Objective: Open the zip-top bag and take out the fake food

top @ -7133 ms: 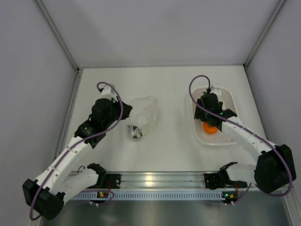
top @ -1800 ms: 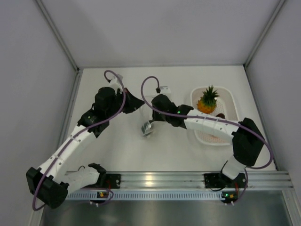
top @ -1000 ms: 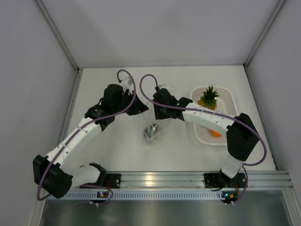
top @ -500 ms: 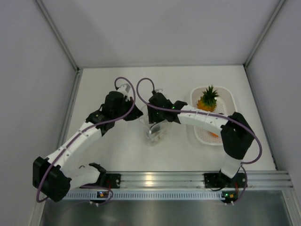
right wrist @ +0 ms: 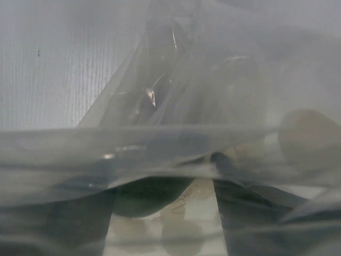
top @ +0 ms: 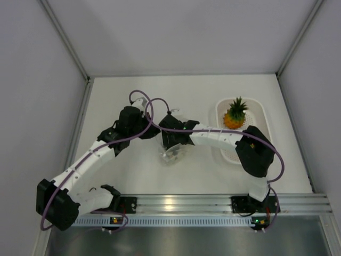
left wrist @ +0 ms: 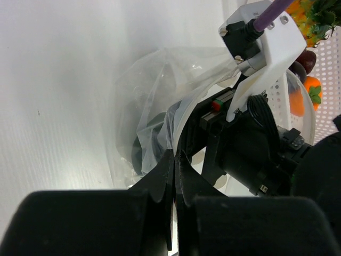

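The zip-top bag (top: 173, 153) (left wrist: 139, 101), a clear crinkly pouch, lies mid-table between both arms. My left gripper (top: 154, 132) (left wrist: 175, 156) is shut on the bag's edge and holds that edge up. My right gripper (top: 171, 142) (right wrist: 160, 218) reaches into the bag's mouth, open, and its view is filmed over by plastic. A dark green piece (right wrist: 149, 194) of fake food lies between its fingers (right wrist: 53, 224), and I cannot tell whether they touch it. The pineapple (top: 234, 114), a round orange fruit (left wrist: 312, 90) and a dark brown piece (left wrist: 306, 58) sit in the basket.
The white perforated basket (top: 256, 114) (left wrist: 327, 114) stands to the right of the bag, close behind my right forearm. Grey walls close off the table at the left, back and right. A metal rail runs along the near edge.
My right gripper has moved left and down into the bag's mouth while its jaws stayed open. My left gripper has shifted slightly down-right with the bag's edge still pinched.
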{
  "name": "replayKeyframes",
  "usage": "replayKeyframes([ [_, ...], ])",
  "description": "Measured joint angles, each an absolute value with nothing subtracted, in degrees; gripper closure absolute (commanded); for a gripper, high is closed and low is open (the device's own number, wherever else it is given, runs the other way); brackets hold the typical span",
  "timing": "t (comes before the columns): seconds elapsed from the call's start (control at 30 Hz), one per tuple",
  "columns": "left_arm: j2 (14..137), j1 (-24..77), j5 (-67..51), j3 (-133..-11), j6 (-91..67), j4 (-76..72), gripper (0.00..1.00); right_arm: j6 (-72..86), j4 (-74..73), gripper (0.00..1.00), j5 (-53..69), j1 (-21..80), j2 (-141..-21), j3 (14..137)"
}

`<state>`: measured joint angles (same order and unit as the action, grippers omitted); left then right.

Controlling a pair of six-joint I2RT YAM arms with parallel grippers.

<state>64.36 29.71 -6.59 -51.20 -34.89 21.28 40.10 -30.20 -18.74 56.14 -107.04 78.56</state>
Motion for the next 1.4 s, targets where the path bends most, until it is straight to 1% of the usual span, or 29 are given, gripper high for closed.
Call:
replayKeyframes([
  [0.1,64.3,29.8,-6.6,-51.2,-34.8,21.3,1.0,40.6,-30.1,0.3,-18.8,56.1,-108.1,78.6],
  [0.2,64.2,29.8,-6.6,-51.2,-34.7,21.3,1.0,41.1,-30.0,0.27,-18.7,56.1,-109.1,78.5],
  [0.3,63.9,29.8,-6.5,-50.9,-34.6,21.3,1.0,41.3,-30.0,0.2,-18.4,56.1,-109.9,78.5],
  [0.37,63.7,29.8,-6.5,-50.7,-34.5,21.4,1.0,41.3,-30.0,0.19,-18.0,56.1,-110.1,78.4],
  [0.67,63.5,29.8,-6.6,-50.2,-34.5,21.5,1.0,41.1,-28.4,0.23,-16.4,56.1,-110.1,76.8],
  [0.83,62.8,30.0,-6.4,-50.1,-34.4,21.5,1.0,39.9,-27.9,0.24,-14.9,56.1,-107.9,75.1],
  [0.93,61.9,30.1,-6.3,-50.2,-34.0,21.5,1.0,38.9,-25.9,0.26,-12.6,56.1,-104.0,72.0],
  [1.1,62.1,30.1,-6.7,-52.6,-32.7,21.6,1.0,34.1,-20.9,0.27,-5.2,56.1,-97.4,67.0],
  [1.27,63.8,30.1,-7.0,-55.5,-32.2,21.5,1.0,26.9,-18.0,0.27,0.6,56.1,-96.1,65.3],
  [1.4,64.5,30.1,-7.2,-56.0,-31.9,21.6,1.0,22.5,-18.2,0.27,2.9,56.1,-96.1,64.5],
])
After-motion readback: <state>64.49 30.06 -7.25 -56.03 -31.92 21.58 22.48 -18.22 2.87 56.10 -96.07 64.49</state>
